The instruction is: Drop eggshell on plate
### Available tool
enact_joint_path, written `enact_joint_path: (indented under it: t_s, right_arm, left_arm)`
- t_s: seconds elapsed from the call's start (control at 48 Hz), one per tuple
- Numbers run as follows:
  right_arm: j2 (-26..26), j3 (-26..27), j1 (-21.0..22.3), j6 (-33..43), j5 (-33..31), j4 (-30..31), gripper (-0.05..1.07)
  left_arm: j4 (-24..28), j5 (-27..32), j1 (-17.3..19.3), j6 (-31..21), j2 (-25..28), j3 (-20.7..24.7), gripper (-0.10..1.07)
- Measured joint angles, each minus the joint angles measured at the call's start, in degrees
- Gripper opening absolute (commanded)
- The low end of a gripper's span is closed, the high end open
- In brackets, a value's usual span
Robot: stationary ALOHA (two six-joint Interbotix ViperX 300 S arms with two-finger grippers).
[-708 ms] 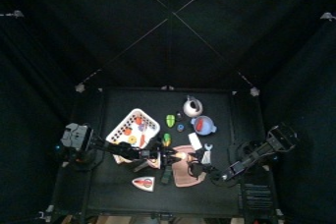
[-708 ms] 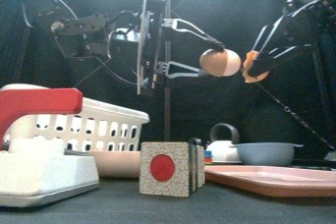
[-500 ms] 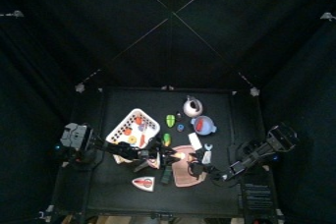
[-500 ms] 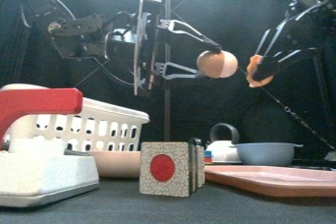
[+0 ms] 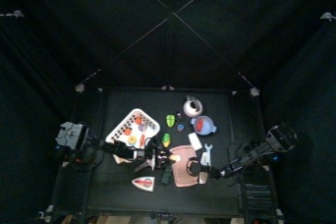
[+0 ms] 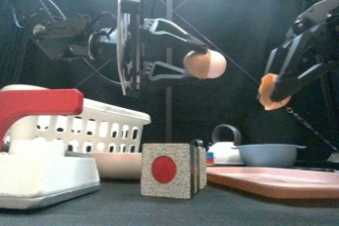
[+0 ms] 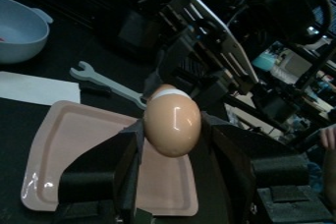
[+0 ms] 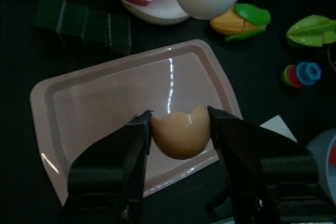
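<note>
My right gripper (image 8: 180,135) is clamped on the eggshell (image 8: 182,133), a half shell with its broken rim facing away from the wrist, and it hangs in the air directly above the pink plate (image 8: 105,100). The plate lies flat in the counter's front half, a little right of the middle. My left gripper (image 7: 168,149) is shut on the other egg piece (image 7: 171,120), holding it high over the plate's left side, well clear of the table.

To do this drop well, I judge I should lower the right gripper first: in the front view the eggshell (image 6: 273,89) hangs well above the plate (image 6: 279,181), and a light, curved shell let go from that height could bounce or roll off the shallow rim. I want to release over the plate's middle, not near its edge. I part the jaws slowly and fully, since the shell may cling to a pad. I keep clear of the wrench (image 7: 105,81) lying just to the right of the plate, and of my left arm's egg piece, which sits close by.
</note>
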State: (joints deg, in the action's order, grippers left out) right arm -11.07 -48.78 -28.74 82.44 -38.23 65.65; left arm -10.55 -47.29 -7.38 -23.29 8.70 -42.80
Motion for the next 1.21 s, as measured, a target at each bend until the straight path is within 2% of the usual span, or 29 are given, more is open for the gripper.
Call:
enact_joint_path:
  t_s: [0.292,0.542,0.729,1.208]
  right_arm:
    - [2.5,-1.7,7.4,0.1,8.4,-0.1,0.77]
    - [5.2,-1.8,14.1,0.3,12.0,-0.5,0.87]
    - [6.5,-2.0,15.3,-0.1,12.5,-2.5,0.94]
    - [6.8,-2.3,15.3,0.2,9.1,-3.5,0.95]
  left_arm:
    - [0.1,0.0,0.0,0.0,0.0,0.0,0.65]
    - [0.0,0.1,0.0,0.0,0.0,0.0,0.65]
    - [0.0,0.0,0.0,0.0,0.0,0.0,0.65]
    - [0.0,0.0,0.0,0.0,0.0,0.0,0.66]
